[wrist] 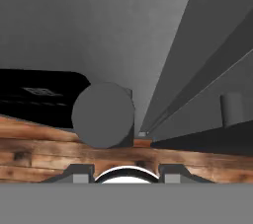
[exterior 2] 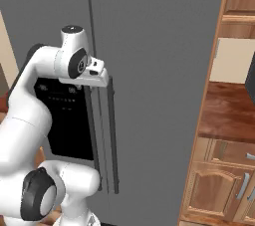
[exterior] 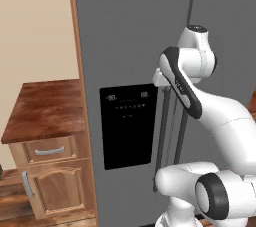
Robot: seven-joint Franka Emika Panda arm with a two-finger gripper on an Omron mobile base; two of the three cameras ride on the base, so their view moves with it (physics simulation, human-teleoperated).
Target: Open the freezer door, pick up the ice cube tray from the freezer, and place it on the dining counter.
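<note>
At the top of the handle (exterior: 162, 131), one o'clock from the dispenser panel (exterior: 126, 126), centre the hand (wrist: 126, 171) on the bar before swinging the freezer door (exterior: 120, 41) outward; cannot tell whether gripping yet.

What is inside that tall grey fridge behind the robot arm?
Nothing inside can be seen: the freezer door, with its black dispenser panel, is closed and covers whatever it holds.

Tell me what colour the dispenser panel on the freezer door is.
Black, on the matte-grey freezer door; the dispenser panel shows best in the left base view.
</note>
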